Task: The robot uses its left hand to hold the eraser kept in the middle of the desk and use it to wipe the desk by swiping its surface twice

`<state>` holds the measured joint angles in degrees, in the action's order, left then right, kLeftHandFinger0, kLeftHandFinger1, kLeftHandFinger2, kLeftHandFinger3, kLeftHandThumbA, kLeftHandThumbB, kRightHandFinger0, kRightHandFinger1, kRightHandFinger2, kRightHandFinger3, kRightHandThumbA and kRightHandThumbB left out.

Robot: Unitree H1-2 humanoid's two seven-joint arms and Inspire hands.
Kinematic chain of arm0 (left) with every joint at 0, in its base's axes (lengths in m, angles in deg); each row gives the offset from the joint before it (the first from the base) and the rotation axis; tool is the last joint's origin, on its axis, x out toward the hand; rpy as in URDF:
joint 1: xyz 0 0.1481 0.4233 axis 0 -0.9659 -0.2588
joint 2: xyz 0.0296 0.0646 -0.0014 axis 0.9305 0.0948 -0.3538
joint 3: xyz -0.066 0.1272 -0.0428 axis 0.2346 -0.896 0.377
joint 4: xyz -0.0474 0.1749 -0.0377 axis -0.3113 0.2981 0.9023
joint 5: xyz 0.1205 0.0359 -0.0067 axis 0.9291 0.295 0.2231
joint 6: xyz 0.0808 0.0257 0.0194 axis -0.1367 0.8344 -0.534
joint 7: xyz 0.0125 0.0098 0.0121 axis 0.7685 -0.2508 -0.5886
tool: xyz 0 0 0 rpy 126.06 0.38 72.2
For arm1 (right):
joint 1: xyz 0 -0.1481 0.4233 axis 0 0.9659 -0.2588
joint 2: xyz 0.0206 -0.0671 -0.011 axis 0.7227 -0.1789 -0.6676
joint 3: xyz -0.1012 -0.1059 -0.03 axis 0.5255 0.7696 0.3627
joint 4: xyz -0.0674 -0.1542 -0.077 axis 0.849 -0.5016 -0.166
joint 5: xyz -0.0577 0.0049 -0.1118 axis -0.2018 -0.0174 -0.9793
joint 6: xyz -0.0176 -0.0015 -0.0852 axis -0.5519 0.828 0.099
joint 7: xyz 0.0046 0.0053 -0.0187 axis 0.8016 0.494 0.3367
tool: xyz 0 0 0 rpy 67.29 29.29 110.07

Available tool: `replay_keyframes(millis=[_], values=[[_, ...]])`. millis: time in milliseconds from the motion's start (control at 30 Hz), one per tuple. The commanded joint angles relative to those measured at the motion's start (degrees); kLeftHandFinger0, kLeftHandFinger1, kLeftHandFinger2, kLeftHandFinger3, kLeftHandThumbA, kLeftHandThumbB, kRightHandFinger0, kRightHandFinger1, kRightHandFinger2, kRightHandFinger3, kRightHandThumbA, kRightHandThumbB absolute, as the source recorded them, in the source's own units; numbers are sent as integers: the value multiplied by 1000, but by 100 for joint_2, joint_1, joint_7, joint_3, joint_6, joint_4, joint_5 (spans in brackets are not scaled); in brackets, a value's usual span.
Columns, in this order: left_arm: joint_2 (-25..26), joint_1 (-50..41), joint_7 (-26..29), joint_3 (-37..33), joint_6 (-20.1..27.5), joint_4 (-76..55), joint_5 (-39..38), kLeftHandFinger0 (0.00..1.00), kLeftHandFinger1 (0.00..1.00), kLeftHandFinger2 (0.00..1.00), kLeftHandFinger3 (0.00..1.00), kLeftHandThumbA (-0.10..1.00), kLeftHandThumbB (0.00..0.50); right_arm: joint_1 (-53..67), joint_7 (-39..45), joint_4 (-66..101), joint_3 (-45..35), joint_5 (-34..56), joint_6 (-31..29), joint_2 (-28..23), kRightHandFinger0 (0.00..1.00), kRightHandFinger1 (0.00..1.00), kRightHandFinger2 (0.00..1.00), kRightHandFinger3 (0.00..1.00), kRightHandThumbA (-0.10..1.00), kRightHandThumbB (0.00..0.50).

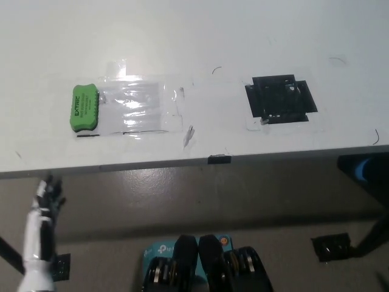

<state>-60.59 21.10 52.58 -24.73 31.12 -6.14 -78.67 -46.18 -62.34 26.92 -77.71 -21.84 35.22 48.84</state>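
A green eraser (84, 107) with dark lettering lies flat on the white desk (194, 36), toward its left part, at the left end of a clear taped patch (141, 106). My white left hand (47, 198) hangs below the desk's front edge at the lower left, well short of the eraser, its fingers apart and holding nothing. The black right arm and hand do not show in the head view.
A square of black tape (281, 99) is stuck on the desk to the right of centre. A small black tab (219, 159) sits on the front edge. Below the edge is floor, with a black desk foot (331, 246) at the lower right.
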Motion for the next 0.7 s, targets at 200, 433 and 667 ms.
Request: replay_keyframes(millis=[200, 433, 667], values=[[1496, 654, -198, 503, -1154, -1354, 370, 1000, 1000, 1000, 1000, 1000, 294, -78, -122, 221, -27, 15, 39, -130, 1000, 1000, 1000, 1000, 1000, 176], [2375, 1709, -364, 100, -1472, -837, 933, 1000, 1000, 1000, 1000, 1000, 283, -63, -62, 227, 1, 1, 55, -226, 1000, 1000, 1000, 1000, 1000, 153], [3246, 2811, -390, -1157, -1258, 847, 2446, 1000, 1000, 1000, 1000, 1000, 173, -78, -121, 271, 15, -50, 102, -244, 1000, 1000, 1000, 1000, 1000, 150]])
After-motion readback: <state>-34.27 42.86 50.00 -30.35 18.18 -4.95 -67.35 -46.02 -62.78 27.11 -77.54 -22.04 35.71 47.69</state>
